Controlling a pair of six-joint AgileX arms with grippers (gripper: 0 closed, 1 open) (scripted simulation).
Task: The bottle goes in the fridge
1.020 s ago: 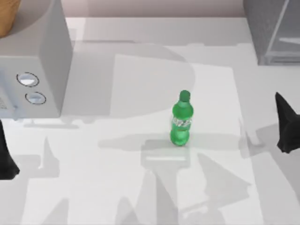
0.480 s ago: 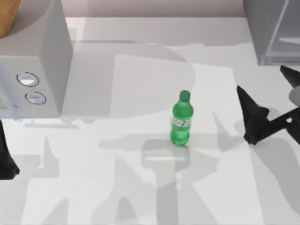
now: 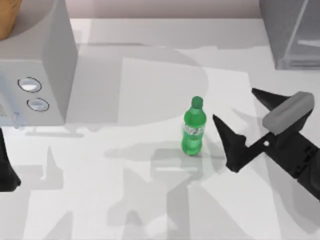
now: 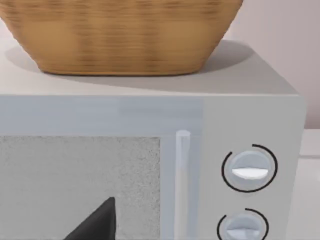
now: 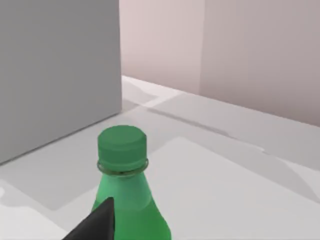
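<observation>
The green bottle stands upright near the table's middle, cap on, with a whitish label band. My right gripper is open just to its right, black fingers pointing toward the bottle and not touching it. The right wrist view looks at the bottle from close by, with one fingertip in front of it. The dark-grey fridge stands at the back right corner. My left gripper is parked at the table's left edge.
A light-grey box with two round dials stands at the back left with a woven basket on top. The left wrist view faces that box and the basket. White tabletop lies around the bottle.
My right arm has swung in from the right edge toward the bottle, its open fingers now close beside it. The bottle and the left arm have stayed put.
</observation>
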